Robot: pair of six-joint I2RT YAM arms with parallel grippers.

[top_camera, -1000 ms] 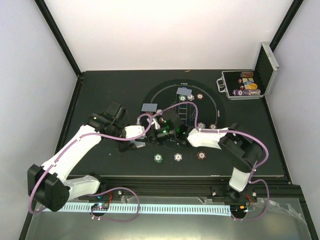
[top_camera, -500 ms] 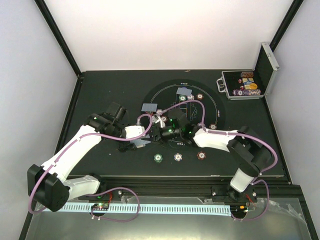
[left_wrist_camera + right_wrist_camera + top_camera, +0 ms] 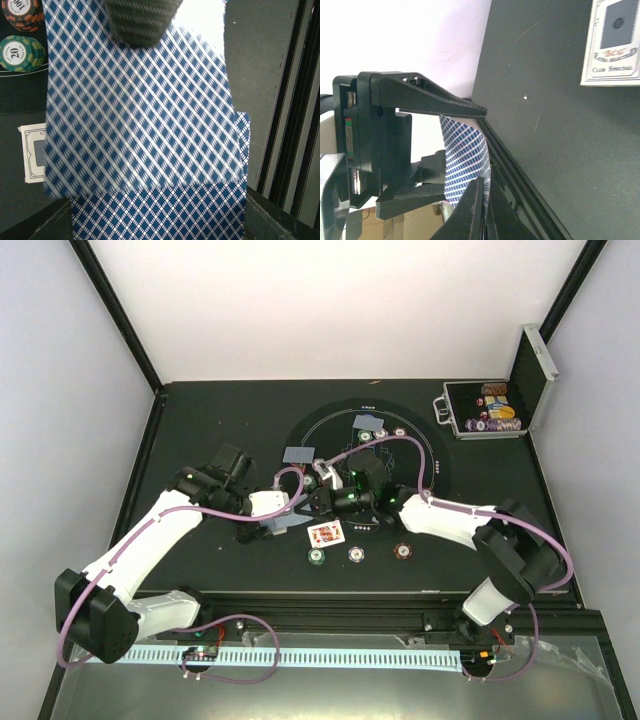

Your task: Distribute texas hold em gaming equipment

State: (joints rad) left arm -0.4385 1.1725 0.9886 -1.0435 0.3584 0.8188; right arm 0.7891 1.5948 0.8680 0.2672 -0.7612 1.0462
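Bearing face-up card point(image 3: 326, 533), black table point(image 3: 220, 425), white walls point(image 3: 330, 310)

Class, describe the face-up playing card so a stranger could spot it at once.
Start at the big white circle marking, then the row of three chips on its near side. Just beyond the green chip, leftmost, is the face-up card: the only card with a red-printed face.

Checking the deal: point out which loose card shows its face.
The white-faced card just beyond the green chip; the left card and the far card show grey-blue backs.
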